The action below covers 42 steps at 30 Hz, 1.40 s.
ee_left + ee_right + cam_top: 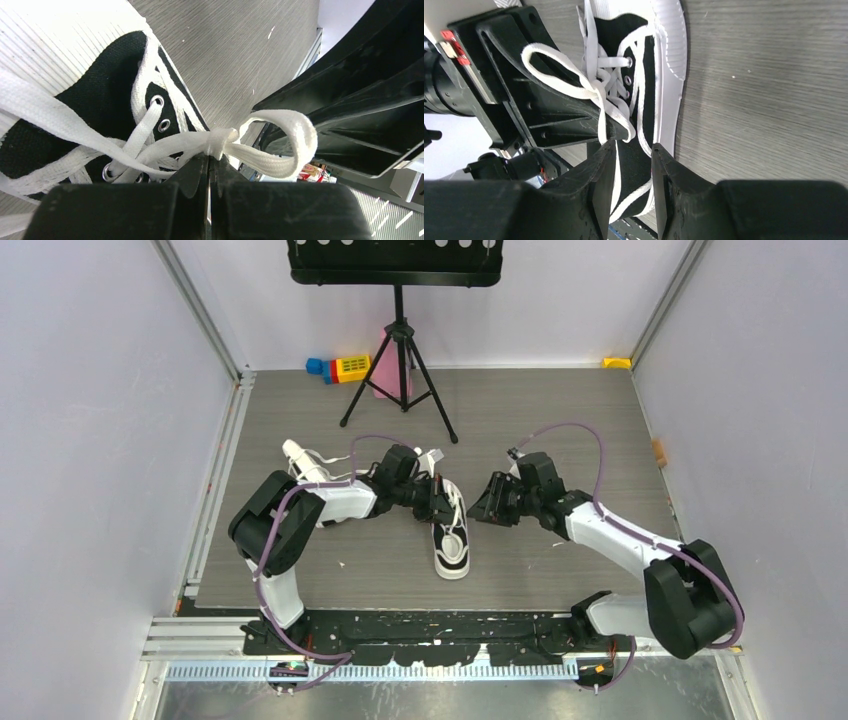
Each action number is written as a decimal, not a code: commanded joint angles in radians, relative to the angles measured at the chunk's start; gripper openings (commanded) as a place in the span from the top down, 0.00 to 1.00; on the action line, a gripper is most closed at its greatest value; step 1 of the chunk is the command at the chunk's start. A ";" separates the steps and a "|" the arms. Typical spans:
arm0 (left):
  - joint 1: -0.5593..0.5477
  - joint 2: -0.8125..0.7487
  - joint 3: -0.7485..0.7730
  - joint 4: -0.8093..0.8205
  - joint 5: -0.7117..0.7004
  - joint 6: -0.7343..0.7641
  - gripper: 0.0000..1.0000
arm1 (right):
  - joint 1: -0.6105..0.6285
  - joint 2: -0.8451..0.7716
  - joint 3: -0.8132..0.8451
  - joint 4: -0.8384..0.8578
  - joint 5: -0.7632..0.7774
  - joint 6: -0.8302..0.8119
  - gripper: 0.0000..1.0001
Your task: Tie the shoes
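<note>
In the top view the shoe [452, 540] being worked on lies at the centre of the frame on the grey table [560, 430], toe towards the top. The second shoe [300, 460] lies at the left, partly behind the left arm. The left gripper [432, 498] is at the shoe's lacing and the right gripper [488, 508] hovers just beside it on the right. In the left wrist view you see the jaws pressed together at the bottom centre. They pinch the flat white lace [65, 125] just below a small knot [218, 141], and a loop [300, 135] stands out to the right of it. The upper is black canvas with metal eyelets [163, 126], and I judge it soft and light, so the shoe may slide when you pull. The lace looks limp and a little slippery, so take it close to the knot or at the loop, not at a loose end. In the right wrist view the right fingers [599, 190] at the bottom stand partly apart. Between them I see only the shoe's side behind, and nothing gripped. The white ribbed sole [671, 45] runs down the upper middle, and the loop is draped over the left gripper at the left of the frame.
</note>
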 commanded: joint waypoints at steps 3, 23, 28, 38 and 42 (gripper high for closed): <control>0.004 -0.013 -0.003 -0.001 0.013 -0.002 0.99 | 0.007 0.044 -0.053 0.202 -0.109 0.037 0.63; 0.004 -0.013 -0.018 0.067 0.031 -0.051 0.98 | 0.010 0.171 -0.090 0.425 -0.162 0.161 0.73; 0.004 -0.014 -0.021 0.087 0.029 -0.065 0.97 | 0.010 0.161 -0.104 0.444 -0.160 0.192 0.87; 0.003 -0.051 -0.023 0.030 -0.010 -0.044 0.82 | 0.010 0.109 -0.065 0.274 -0.056 0.121 1.00; 0.004 -0.088 -0.012 -0.043 -0.039 -0.007 0.81 | 0.010 0.106 -0.037 0.216 -0.047 0.082 1.00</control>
